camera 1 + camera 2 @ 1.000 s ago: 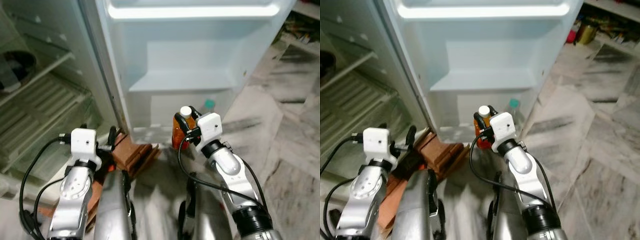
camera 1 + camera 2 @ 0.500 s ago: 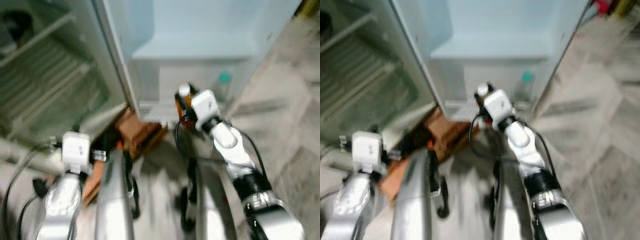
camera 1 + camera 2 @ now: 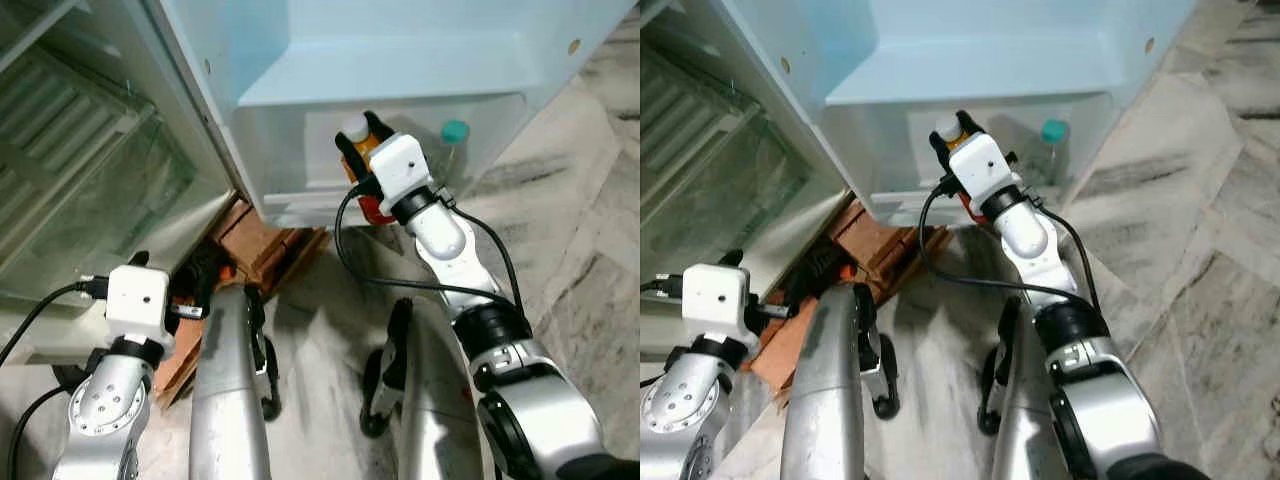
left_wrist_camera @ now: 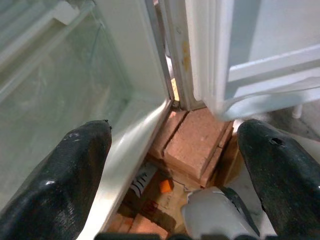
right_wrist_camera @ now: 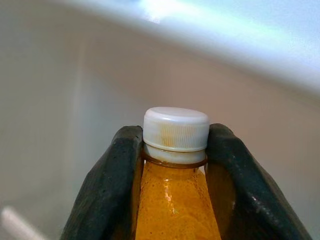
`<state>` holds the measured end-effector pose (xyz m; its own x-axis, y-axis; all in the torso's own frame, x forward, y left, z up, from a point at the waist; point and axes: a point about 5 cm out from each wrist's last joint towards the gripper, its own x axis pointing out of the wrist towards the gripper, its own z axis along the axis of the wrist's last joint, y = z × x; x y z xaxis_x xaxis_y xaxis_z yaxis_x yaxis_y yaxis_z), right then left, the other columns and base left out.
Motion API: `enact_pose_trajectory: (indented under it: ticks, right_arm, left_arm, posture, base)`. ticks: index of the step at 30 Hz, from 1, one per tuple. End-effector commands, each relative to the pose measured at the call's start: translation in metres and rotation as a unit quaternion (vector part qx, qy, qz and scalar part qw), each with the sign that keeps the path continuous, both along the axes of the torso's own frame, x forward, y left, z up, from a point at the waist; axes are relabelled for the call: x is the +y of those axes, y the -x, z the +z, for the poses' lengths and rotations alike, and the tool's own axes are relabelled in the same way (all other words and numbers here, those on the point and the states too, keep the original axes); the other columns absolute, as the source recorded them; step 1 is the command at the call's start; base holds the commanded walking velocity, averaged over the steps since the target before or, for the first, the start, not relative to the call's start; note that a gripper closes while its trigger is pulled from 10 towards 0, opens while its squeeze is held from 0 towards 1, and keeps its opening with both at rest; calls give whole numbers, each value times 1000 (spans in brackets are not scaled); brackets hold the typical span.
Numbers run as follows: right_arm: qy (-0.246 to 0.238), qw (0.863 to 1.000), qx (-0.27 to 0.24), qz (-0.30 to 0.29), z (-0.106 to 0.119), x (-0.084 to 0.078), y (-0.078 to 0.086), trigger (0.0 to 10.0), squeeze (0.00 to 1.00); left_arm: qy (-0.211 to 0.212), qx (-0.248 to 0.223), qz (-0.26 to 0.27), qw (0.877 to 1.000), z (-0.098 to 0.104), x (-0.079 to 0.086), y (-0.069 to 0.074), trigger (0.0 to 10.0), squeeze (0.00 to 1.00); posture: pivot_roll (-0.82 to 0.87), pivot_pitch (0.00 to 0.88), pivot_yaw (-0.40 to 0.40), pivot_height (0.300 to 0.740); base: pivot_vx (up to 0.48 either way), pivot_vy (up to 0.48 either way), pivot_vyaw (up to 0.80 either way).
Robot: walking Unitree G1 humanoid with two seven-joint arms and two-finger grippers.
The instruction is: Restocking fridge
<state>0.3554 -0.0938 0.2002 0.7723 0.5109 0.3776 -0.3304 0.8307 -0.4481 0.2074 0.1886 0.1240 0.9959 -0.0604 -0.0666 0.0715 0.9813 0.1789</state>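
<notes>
Right gripper: the right gripper [image 5: 175, 165] is clamped on the orange bottle [image 5: 176, 205] — one black finger on each side of the neck, just under the white cap [image 5: 176, 128].
Bottle position: held upright in front of the lowest shelf of the open fridge door [image 3: 400, 60], at the shelf's clear front wall [image 3: 300, 150]; it does not look set down yet.
Neighbour: a clear bottle with a green cap [image 3: 455, 132] already stands in that door shelf, near the robot's right of the orange one.
Left gripper: the left gripper [image 4: 172, 165] hangs low with its fingers [image 4: 70, 170] spread wide apart, holding nothing, over the bricks [image 4: 192, 145] under the fridge's corner.
Fridge body: glass shelves [image 3: 80, 160] lie to the robot's left of the door.
How it will handle: judging by the translucent amber wall and ribbed screw cap, this is a plastic bottle full of liquid — fairly heavy for its size, stiff at the neck, softer and more slippery lower down.
Where to hold: the neck just below the cap ring, as now, looks soundest; the ring should stop it sliding through the pads.
Risk: hanging from the neck, the body could swing and knock the shelf wall or the green-capped bottle.
</notes>
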Motion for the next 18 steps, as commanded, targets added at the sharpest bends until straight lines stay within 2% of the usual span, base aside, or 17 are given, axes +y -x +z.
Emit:
enact_pose_trajectory:
  ticks: [1, 5, 6, 8, 13, 15, 18]
  right_arm:
    - [-31, 999, -44, 11, 28, 0, 1, 10000, 0]
    - [-46, 997, -29, 46, 35, 0, 9, 10000, 0]
    - [-63, 996, -15, 60, 37, -1, 13, 10000, 0]
    - [-64, 996, -18, 61, 40, -4, 15, 10000, 0]
    - [-40, 997, -44, 44, 44, -13, 17, 10000, 0]
    - [4, 998, -62, 22, 39, -21, 17, 10000, 0]
    - [35, 997, -69, 2, 30, -26, 15, 10000, 0]
  left_arm:
    - [2, 18, 3, 1000, -5, 1, 6, 10000, 0]
    - [8, 23, 3, 1000, -6, -1, 5, 10000, 0]
    - [9, 25, 3, 1000, -6, -1, 4, 10000, 0]
    - [10, 25, 3, 1000, -6, -1, 3, 10000, 0]
    - [12, 27, 3, 1000, -6, -2, 2, 10000, 0]
    - [14, 27, 1, 1000, -7, -4, 1, 10000, 0]
    - [14, 26, 0, 1000, -6, -4, 1, 10000, 0]
  posture:
    - [216, 392, 35, 546]
    - [211, 388, 34, 546]
    - [209, 388, 33, 546]
    - [204, 387, 34, 546]
    - [195, 385, 38, 546]
    - [198, 385, 40, 546]
    - [205, 387, 43, 546]
  base:
    - [0, 0, 0]
    - [0, 0, 0]
    - [0, 0, 0]
    - [0, 0, 0]
    - [0, 0, 0]
    - [0, 0, 0]
    - [0, 0, 0]
